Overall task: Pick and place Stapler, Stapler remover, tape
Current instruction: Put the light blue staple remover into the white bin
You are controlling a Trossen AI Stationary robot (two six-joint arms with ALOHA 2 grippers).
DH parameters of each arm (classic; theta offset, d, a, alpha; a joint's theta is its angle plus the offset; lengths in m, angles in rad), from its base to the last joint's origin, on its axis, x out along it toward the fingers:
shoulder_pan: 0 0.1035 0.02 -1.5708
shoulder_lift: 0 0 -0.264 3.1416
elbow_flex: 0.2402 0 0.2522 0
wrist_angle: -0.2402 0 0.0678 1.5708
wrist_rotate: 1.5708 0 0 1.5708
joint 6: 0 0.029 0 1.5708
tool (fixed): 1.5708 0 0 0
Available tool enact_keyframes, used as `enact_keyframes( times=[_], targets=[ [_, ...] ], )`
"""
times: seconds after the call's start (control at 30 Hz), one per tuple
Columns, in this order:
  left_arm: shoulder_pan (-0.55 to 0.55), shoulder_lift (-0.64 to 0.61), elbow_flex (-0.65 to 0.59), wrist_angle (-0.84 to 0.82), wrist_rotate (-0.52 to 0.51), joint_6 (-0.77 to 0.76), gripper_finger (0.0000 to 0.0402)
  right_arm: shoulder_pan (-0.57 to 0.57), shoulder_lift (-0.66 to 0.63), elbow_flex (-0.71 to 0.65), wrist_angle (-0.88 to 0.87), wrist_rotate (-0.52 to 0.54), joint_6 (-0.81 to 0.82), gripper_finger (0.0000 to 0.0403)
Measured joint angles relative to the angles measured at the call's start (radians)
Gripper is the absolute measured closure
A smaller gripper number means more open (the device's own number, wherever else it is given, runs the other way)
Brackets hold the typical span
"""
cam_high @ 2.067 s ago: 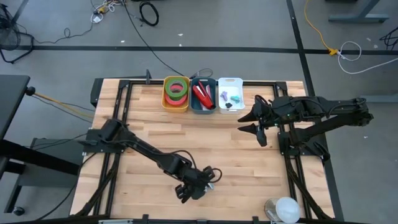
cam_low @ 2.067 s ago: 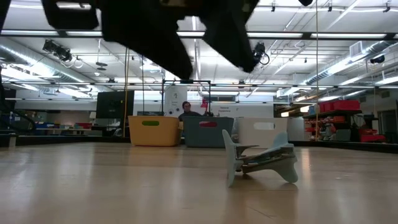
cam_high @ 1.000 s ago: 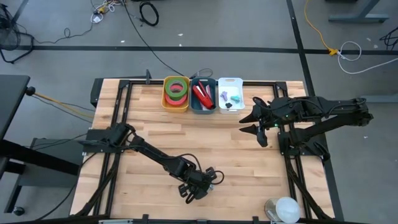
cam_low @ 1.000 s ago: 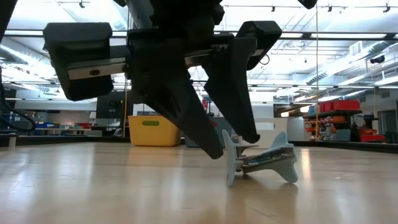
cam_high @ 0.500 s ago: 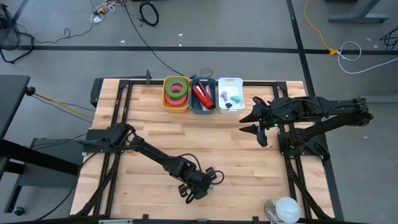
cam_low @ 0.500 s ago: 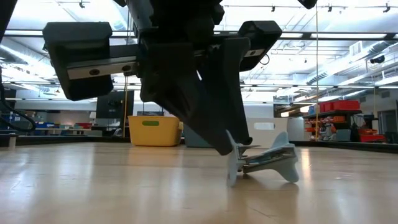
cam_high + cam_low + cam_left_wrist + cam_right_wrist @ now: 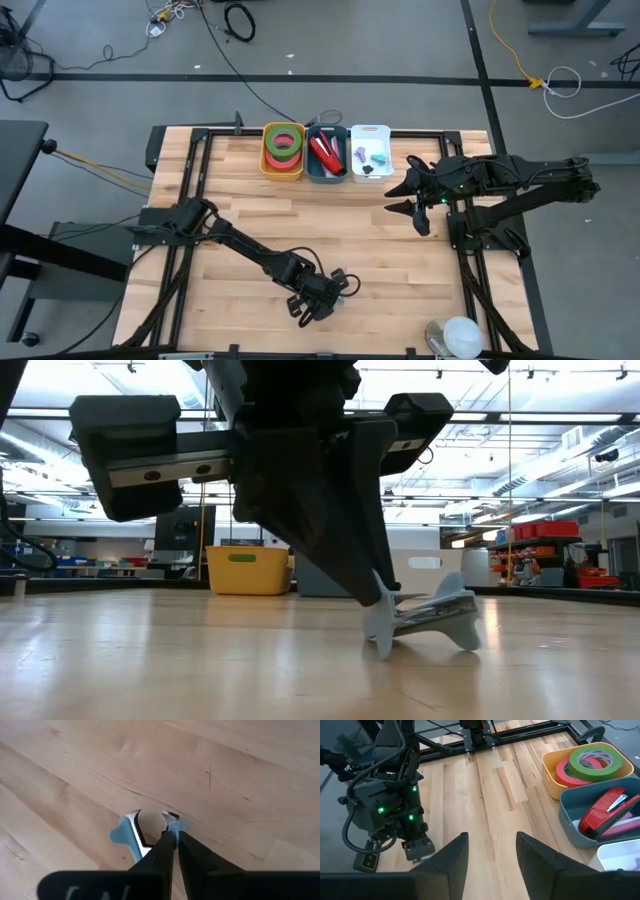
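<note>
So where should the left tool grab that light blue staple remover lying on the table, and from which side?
Best from straight above, pinching one blue wing. The staple remover lies on its side on the table with its metal claws spread, so a wing is the thin part that fits between the fingers. The left tool appears shut on one.

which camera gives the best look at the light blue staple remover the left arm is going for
The low view: the staple remover shows side-on on the table, with the left end effector on one wing. The left wrist view shows its metal jaws and blue wings from above, partly behind the fingers. The high view barely shows it; the right wrist view barely does too.
</note>
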Motion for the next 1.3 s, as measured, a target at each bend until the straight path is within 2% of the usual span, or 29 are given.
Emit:
enact_keyframes(
  times=[0.27, 0.67, 0.9, 1.3],
  targets=[
    [0.0, -0.001, 0.0, 0.006, 0.0, 0.0, 0.039, 0.0, 0.0, 0.0, 0.0, 0.0, 0.0, 0.0239],
    [0.0, -0.018, 0.0, 0.054, -0.002, -0.026, 0.0393, 0.0, 0.0, 0.0, 0.021, 0.0, -0.005, 0.0239],
    [0.041, -0.088, 0.001, 0.05, -0.023, -0.093, 0.0394, 0.0, 0.0, 0.0, 0.035, 0.0, -0.038, 0.0239],
    [0.149, -0.289, 0.001, 0.083, -0.084, -0.199, 0.0394, 0.0, 0.0, 0.0, 0.086, 0.0, -0.131, 0.0239]
  ],
)
